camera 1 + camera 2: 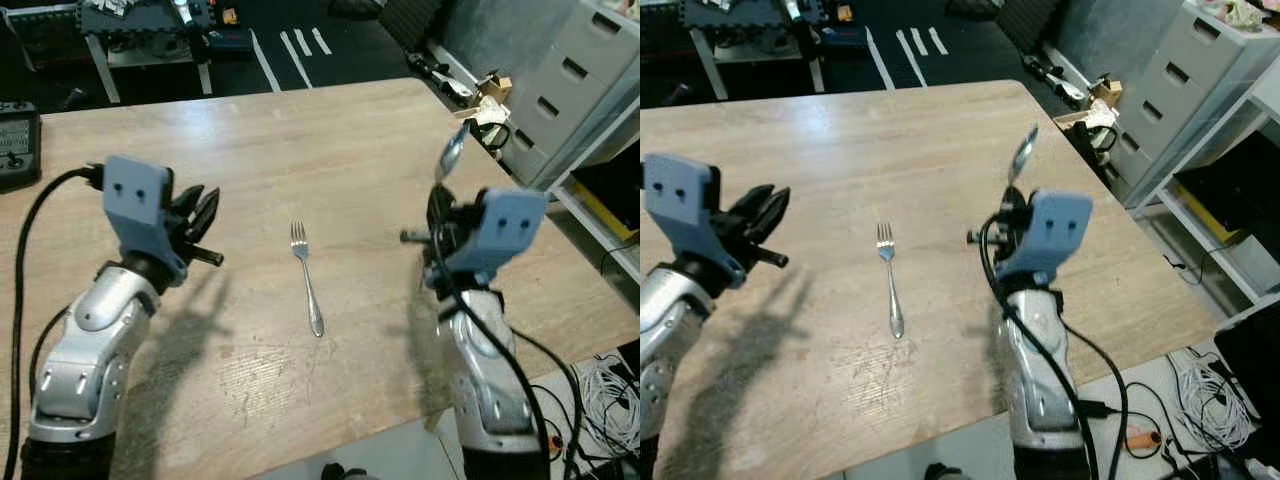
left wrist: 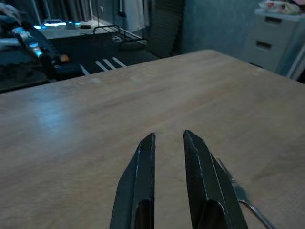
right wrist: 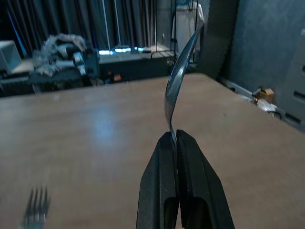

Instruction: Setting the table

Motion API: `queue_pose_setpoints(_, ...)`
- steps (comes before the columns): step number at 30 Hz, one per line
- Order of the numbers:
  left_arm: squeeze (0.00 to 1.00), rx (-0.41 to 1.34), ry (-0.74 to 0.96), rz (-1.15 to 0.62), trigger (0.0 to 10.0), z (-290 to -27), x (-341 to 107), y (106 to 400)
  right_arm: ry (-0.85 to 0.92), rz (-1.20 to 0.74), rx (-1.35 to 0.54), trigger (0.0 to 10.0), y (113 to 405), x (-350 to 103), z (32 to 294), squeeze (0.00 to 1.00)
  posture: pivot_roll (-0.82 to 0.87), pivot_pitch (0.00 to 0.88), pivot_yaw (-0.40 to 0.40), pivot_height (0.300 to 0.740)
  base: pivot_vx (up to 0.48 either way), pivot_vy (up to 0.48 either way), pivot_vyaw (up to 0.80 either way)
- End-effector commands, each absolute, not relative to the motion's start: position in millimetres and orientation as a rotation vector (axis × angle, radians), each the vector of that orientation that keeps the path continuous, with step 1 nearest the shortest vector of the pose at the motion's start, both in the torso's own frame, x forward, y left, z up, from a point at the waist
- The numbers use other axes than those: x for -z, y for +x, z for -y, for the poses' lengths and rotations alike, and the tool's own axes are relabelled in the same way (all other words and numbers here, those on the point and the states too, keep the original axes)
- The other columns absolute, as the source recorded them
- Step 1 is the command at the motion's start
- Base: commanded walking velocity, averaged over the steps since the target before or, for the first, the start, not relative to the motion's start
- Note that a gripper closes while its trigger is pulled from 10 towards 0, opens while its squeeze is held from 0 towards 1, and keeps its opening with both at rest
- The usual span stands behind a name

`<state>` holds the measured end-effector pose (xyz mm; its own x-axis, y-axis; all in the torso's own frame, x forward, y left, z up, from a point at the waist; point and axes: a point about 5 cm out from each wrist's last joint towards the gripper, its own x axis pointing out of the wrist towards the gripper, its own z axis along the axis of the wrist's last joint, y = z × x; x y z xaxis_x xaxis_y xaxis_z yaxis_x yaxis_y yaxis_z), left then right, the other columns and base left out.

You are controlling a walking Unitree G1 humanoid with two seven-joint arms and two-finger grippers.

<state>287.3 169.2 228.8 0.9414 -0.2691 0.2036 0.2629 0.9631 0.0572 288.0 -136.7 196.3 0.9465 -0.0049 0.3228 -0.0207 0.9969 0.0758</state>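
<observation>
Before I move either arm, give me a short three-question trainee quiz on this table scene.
1. True or false: the silver metal fork lies flat on the light wooden table between the two arms.
2. What does the right gripper hold: A) a knife, B) a silver metal spoon, C) nothing?
3. Fill in: the left gripper hovers with its fingers slightly ____ and holds nothing.

Key: 1 true; 2 B; 3 apart.

A pale wooden tabletop (image 1: 350, 140) is carrying a fork (image 1: 306, 276), lying flat near its middle, tines pointing away.
</observation>
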Motion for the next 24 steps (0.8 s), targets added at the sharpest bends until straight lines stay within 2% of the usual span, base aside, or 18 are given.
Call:
queue_pose_setpoints(1,0.0,0.269,0.037,0.208,10.0,-164,-226,285,0.066,0.346,-0.014,10.0,282,-198,137,0.0,0.05,0.081,0.015,0.74,0.0,0.0,0.0)
queue_pose_setpoints(15,0.0,0.35,0.079,0.19,10.0,-139,-216,286,0.046,0.346,0.03,10.0,284,-201,148,0.0,0.03,0.048,0.012,0.74,0.0,0.0,0.0)
queue_pose_setpoints(17,0.0,0.348,0.082,0.19,10.0,-139,-216,288,0.053,0.325,0.032,10.0,285,-199,148,0.0,0.03,0.047,0.011,0.74,0.0,0.0,-0.8)
queue_pose_setpoints(24,0.0,0.357,0.094,0.191,10.0,-135,-214,291,0.058,0.296,0.045,10.0,286,-192,150,0.0,0.02,0.044,0.012,0.74,0.0,0.0,-0.11)
